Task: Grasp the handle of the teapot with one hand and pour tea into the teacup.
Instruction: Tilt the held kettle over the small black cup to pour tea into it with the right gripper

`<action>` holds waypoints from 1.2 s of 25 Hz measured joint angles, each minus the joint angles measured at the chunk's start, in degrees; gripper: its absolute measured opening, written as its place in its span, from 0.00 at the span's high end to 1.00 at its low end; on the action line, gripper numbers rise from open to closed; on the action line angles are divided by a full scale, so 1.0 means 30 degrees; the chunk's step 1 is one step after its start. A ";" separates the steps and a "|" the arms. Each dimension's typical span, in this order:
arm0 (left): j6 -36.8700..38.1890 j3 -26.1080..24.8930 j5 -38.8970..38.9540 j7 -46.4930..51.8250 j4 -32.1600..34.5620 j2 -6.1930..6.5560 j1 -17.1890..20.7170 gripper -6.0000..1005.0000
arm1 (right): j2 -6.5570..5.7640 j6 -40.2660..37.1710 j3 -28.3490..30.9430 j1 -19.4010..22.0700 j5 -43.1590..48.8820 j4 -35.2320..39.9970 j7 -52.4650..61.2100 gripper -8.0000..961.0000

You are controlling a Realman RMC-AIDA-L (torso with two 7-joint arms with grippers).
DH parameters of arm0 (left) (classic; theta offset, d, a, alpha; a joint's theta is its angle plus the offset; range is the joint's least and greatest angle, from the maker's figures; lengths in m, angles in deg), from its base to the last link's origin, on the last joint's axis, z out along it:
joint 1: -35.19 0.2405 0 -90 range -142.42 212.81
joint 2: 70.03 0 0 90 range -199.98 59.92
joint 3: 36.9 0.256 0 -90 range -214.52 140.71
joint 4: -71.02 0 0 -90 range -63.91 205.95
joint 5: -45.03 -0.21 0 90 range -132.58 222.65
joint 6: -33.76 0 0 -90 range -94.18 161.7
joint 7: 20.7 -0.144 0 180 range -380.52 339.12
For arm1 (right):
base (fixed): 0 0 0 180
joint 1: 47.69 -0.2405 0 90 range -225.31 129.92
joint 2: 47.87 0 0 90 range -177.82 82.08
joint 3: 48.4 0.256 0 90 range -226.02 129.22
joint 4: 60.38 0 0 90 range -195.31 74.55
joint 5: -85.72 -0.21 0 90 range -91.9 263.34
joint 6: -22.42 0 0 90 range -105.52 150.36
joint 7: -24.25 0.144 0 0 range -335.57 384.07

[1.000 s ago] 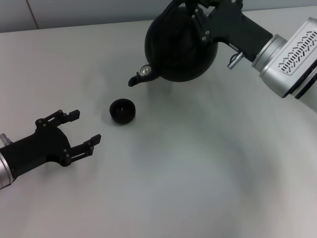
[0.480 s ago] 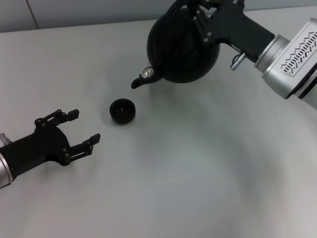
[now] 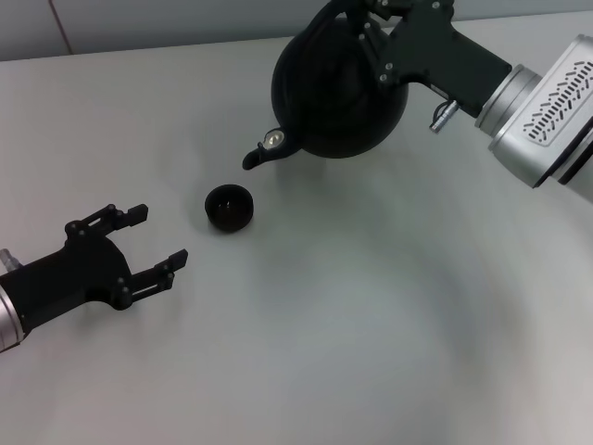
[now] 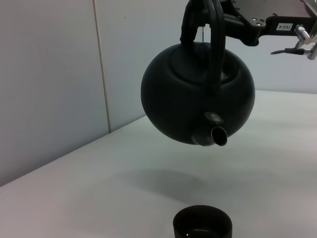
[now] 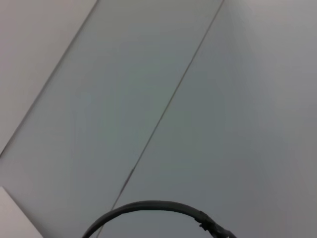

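Observation:
The black teapot [image 3: 334, 93] hangs in the air at the back of the table, tilted with its short spout [image 3: 255, 156] pointing down toward me and to the left. My right gripper [image 3: 375, 23] is shut on the arched handle [image 4: 210, 34] above the pot. The small black teacup [image 3: 228, 207] stands on the table below and left of the spout; it also shows in the left wrist view [image 4: 202, 224], where the teapot [image 4: 195, 101] hangs above it. My left gripper [image 3: 153, 243] is open and empty, resting low at the front left, apart from the cup.
The grey-white tabletop [image 3: 371, 324] runs back to a pale wall [image 3: 167, 19]. The right arm's silver perforated sleeve [image 3: 547, 111] crosses the back right corner. The teapot's black handle [image 5: 148, 208] arcs across the right wrist view.
The teapot has shifted very slightly, its spout dipping a little lower and left toward the cup. The left arm and the cup have not moved.

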 joint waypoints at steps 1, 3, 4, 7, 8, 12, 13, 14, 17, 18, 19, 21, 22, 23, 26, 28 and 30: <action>0.0000 0.0000 0.0000 0.0000 0.0000 0.0000 0.0000 0.20 | 0.0000 0.0004 -0.0081 0.0006 0.0001 0.0047 0.0000 0.90; 0.0001 -0.0029 0.0000 -0.0001 -0.0001 -0.0001 0.0022 0.20 | 0.0009 0.0009 -0.0158 0.0007 0.0001 0.0180 0.0000 0.90; 0.0001 -0.0029 0.0000 -0.0001 -0.0001 -0.0001 0.0022 0.20 | 0.0009 0.0009 -0.0158 0.0007 0.0001 0.0180 0.0000 0.90; 0.0000 -0.0053 0.0000 0.0000 0.0000 0.0002 0.0028 0.20 | 0.0021 0.0013 -0.0160 0.0007 0.0001 0.0196 0.0001 0.90; 0.0001 -0.0050 0.0001 0.0000 -0.0001 0.0015 0.0026 0.20 | 0.0012 0.0025 -0.0160 0.0005 0.0001 0.0202 0.0000 0.90; 0.0000 -0.0045 0.0000 -0.0001 -0.0001 0.0025 0.0008 0.20 | -0.0023 0.0035 -0.0200 0.0025 0.0000 0.0338 0.0000 0.90; 0.0001 -0.0043 0.0000 -0.0001 -0.0001 0.0029 -0.0022 0.20 | -0.0017 0.0038 -0.0326 0.0089 0.0000 0.0567 0.0000 0.90; 0.0001 -0.0043 0.0000 -0.0001 -0.0001 0.0029 -0.0022 0.20 | -0.0017 0.0038 -0.0326 0.0089 0.0000 0.0567 0.0000 0.90; 0.0001 -0.0043 0.0000 -0.0001 -0.0001 0.0030 -0.0047 0.20 | 0.0000 0.0038 -0.0436 0.0159 0.0001 0.0766 0.0062 0.90; 0.0002 -0.0044 0.0000 -0.0001 0.0000 0.0030 -0.0051 0.20 | 0.0000 0.0039 -0.0474 0.0172 0.0000 0.0892 0.0166 0.90; 0.0002 -0.0044 0.0000 -0.0001 0.0000 0.0030 -0.0051 0.20 | 0.0000 0.0039 -0.0474 0.0172 0.0000 0.0892 0.0166 0.90; 0.0001 -0.0044 -0.0001 -0.0001 0.0000 0.0030 -0.0054 0.20 | -0.0002 0.0068 -0.0799 0.0274 0.0000 0.1219 0.0426 0.90; 0.0001 -0.0041 0.0000 0.0000 -0.0001 0.0030 -0.0055 0.20 | -0.0002 0.0068 -0.0799 0.0274 0.0000 0.1219 0.0426 0.90; -0.0008 -0.0033 0.0000 -0.0001 -0.0001 0.0027 -0.0057 0.20 | 0.0005 0.0143 -0.1150 0.0414 0.0001 0.1605 0.0734 0.90; -0.0016 -0.0032 -0.0001 0.0000 -0.0001 0.0015 -0.0058 0.20 | 0.0043 0.0313 -0.1581 0.0584 -0.0024 0.2073 0.1070 0.90; -0.0019 -0.0033 0.0000 -0.0001 -0.0001 0.0003 -0.0058 0.20 | 0.0045 0.0342 -0.1652 0.0618 -0.0029 0.2132 0.1136 0.90; -0.0026 -0.0046 0.0000 -0.0001 -0.0026 0.0000 -0.0057 0.20 | 0.0045 0.0399 -0.1698 0.0643 -0.0030 0.2178 0.1204 0.90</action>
